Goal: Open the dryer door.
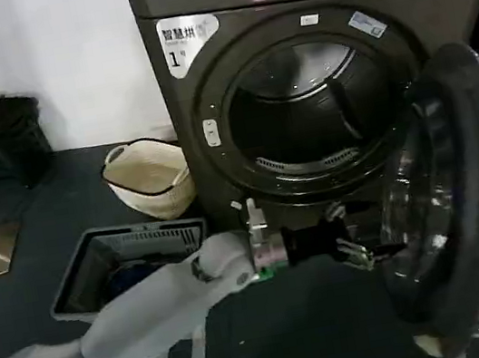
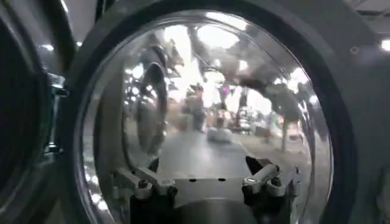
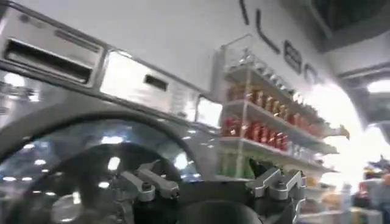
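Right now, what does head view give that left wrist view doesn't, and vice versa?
Head view alone: the dryer with its white "1" label and open drum opening, the dryer door swung wide to the robot's right, a cream basket and a grey crate on the floor, the left arm reaching low toward the door.

Left wrist view alone: a close look at the door's domed glass with reflections in it.

Both: the left claw, open, facing the door's inner side and holding nothing.
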{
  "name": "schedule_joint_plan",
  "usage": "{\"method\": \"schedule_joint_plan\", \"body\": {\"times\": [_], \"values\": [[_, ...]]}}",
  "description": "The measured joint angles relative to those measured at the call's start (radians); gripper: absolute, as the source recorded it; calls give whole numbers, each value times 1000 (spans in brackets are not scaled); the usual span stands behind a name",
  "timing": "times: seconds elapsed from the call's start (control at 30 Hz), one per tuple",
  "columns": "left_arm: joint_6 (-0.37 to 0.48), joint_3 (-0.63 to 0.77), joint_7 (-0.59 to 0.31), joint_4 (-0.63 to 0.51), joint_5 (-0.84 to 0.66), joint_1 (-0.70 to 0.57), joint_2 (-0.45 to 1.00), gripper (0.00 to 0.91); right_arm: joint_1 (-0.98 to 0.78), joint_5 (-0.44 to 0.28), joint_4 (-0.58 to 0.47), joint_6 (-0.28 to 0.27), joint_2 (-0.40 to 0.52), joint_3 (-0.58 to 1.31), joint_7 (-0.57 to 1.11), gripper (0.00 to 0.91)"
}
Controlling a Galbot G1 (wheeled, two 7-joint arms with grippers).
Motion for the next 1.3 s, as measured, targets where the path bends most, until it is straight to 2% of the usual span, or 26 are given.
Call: {"method": "schedule_joint_plan", "body": {"times": [0.1,0.43,0.63,1.1,1.3], "values": [[-3,25,1,12,5,-19,-21,907,-21,-34,-5,5,-4,40,21,907],[-13,91,5,87,22,-70,-131,907,-125,-43,28,12,18,178,58,907],[-18,110,1,153,47,-86,-225,907,-161,-93,57,8,39,237,54,907],[-62,121,-94,280,154,-89,-400,907,-178,-142,96,-22,60,292,81,907],[-118,128,-129,321,236,-94,-457,907,-187,-150,116,-17,76,314,76,907]]}}
